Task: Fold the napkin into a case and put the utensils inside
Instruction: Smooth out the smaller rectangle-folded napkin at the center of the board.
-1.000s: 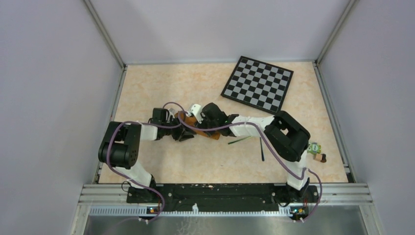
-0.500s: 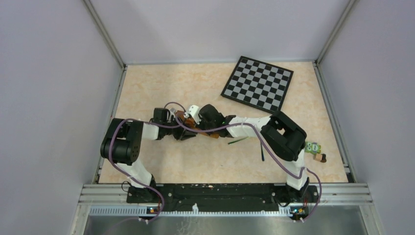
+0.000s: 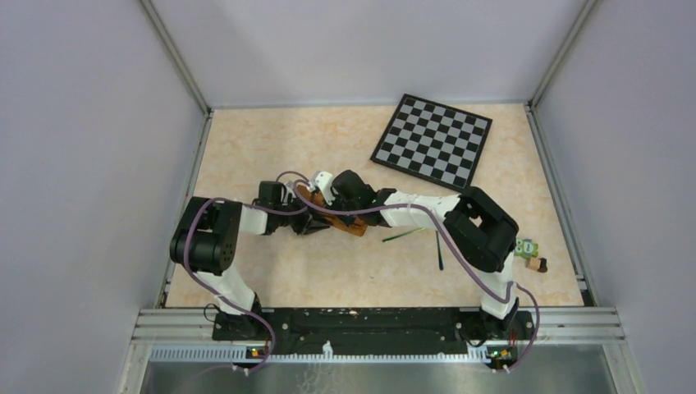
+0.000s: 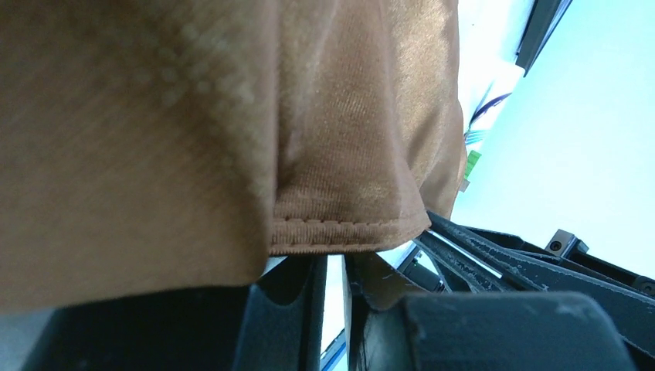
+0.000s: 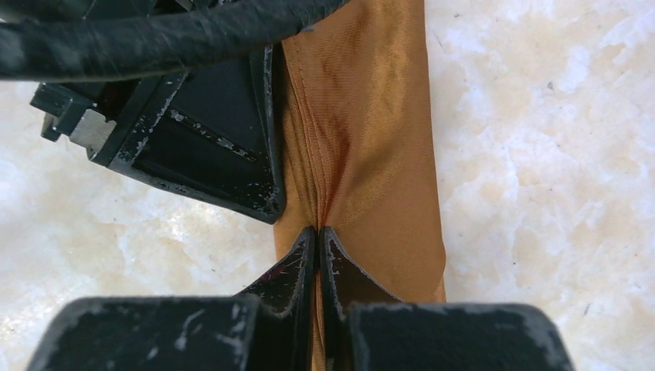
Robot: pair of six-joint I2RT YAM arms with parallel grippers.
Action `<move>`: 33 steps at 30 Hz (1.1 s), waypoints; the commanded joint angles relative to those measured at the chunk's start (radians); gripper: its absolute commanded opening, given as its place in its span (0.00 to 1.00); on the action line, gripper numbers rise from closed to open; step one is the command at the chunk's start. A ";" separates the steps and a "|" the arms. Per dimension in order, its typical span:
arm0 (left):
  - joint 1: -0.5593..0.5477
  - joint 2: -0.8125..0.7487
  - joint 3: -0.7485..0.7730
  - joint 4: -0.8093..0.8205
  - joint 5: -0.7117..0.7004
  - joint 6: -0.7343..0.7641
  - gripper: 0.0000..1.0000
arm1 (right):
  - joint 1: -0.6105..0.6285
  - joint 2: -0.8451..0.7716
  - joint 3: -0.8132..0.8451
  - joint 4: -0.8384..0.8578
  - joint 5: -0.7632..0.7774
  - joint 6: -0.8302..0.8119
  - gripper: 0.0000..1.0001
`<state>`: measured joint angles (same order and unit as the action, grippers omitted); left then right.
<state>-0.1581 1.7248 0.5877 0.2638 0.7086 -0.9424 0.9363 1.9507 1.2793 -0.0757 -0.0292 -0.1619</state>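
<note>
Top external view: the napkin (image 3: 351, 227) lies on the table (image 3: 246, 148) to the near left of the checkered board (image 3: 432, 139), already gathered into a long narrow band. The left arm (image 3: 246, 217) and right arm (image 3: 418, 205) meet over it and hide most of it. The utensils (image 3: 406, 235) lie bare on the near side of the board, apart from the cloth. By my reading the folding is far along but not finished, and loading the utensils has not begun

Left wrist view: brown cloth fills most of the frame, its stitched hem hanging just above the left gripper (image 4: 334, 267). The jaws show only a thin slit; whether they pinch the hem I cannot tell. The board is out of frame

Right wrist view: only here is the grip plain. The right gripper (image 5: 318, 230) is closed tight on a raised crease along the band's middle, wrinkles running into the tips. The band's straight edges show too, with the other arm's black finger touching its left edge
</note>
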 commanded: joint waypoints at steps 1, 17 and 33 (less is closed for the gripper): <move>-0.008 0.025 -0.036 -0.058 -0.166 0.039 0.18 | 0.016 0.007 0.018 0.031 -0.046 0.073 0.00; 0.098 -0.165 -0.152 -0.042 -0.063 0.002 0.52 | -0.015 0.018 -0.120 0.177 -0.081 0.148 0.00; 0.011 -0.005 -0.054 -0.154 -0.303 -0.359 0.53 | -0.015 0.006 -0.132 0.214 -0.105 0.149 0.00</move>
<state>-0.1280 1.6299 0.5495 0.2123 0.6140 -1.2259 0.9203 1.9835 1.1709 0.1272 -0.1074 -0.0212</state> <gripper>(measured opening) 0.545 0.007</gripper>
